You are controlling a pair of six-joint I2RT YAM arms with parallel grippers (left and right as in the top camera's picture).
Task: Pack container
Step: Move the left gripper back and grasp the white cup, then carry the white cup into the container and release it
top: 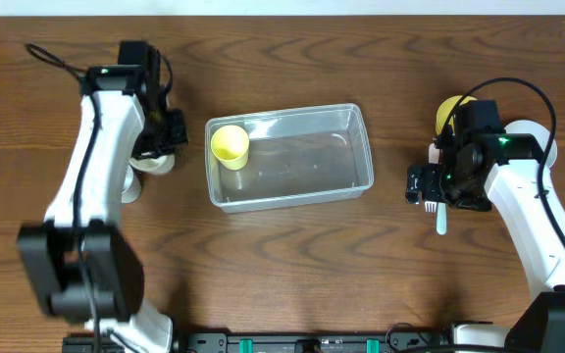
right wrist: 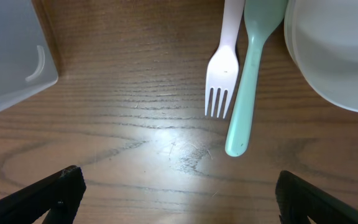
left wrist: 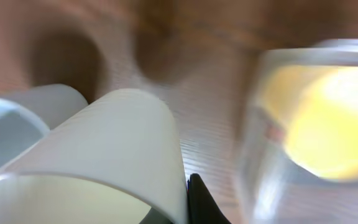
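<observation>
1. Look at the middle of the bench [top: 292, 265]. The container [top: 302, 162] sits there, clear and long, with its open side up.
2. A yellow cup [top: 230, 145] stands inside it, at the end near your left arm.
3. Your left gripper [top: 163, 132] is over some white cups [top: 151, 163], just beside that end of the container. One of them fills the left wrist view, but it is blurry, and the gripper is shut.
4. Your right gripper [right wrist: 179, 180] has its fingers wide apart, with only bare wood between them.
5. Just ahead of it lie a white fork [right wrist: 224, 68] and a green handle [right wrist: 247, 93], side by side, right next to a white bowl [right wrist: 334, 56].
</observation>
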